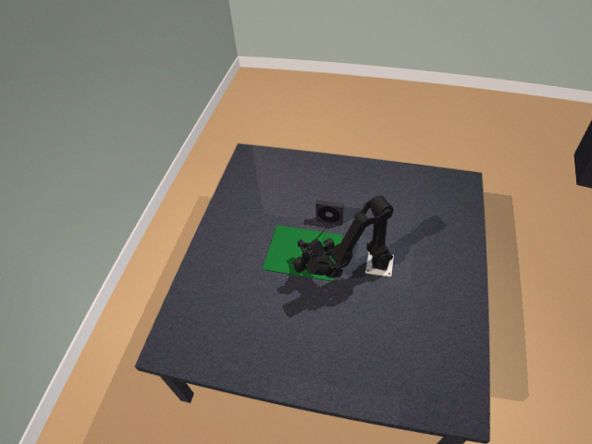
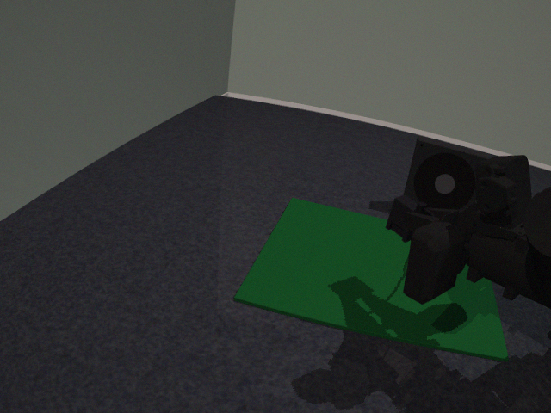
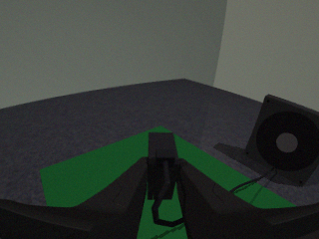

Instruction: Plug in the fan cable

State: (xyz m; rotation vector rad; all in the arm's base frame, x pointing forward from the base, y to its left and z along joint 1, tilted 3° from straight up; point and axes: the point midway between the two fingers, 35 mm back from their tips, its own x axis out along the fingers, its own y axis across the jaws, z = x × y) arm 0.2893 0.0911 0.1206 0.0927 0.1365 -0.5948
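Observation:
The green board (image 1: pixel 282 246) (image 2: pixel 311 249) (image 3: pixel 85 174) lies flat on the table. My gripper (image 3: pixel 161 163) is over the board, shut on the fan cable's dark plug (image 3: pixel 161 144). The plug shows as a black block between the fingertips in the wrist view, with the cable (image 3: pixel 161 221) looping below it. The black fan (image 1: pixel 329 213) (image 2: pixel 443 177) (image 3: pixel 287 136) stands upright beyond the board's back edge. The four-pin header cannot be made out in any view. The plug is hidden in the exterior view, and its height above the board cannot be judged.
The arm (image 1: pixel 353 234) reaches over the board from its white base plate (image 1: pixel 386 272) on the dark table (image 1: pixel 334 353). The cable runs from the fan's lower edge towards the gripper. The arm's shadow falls across the board and table.

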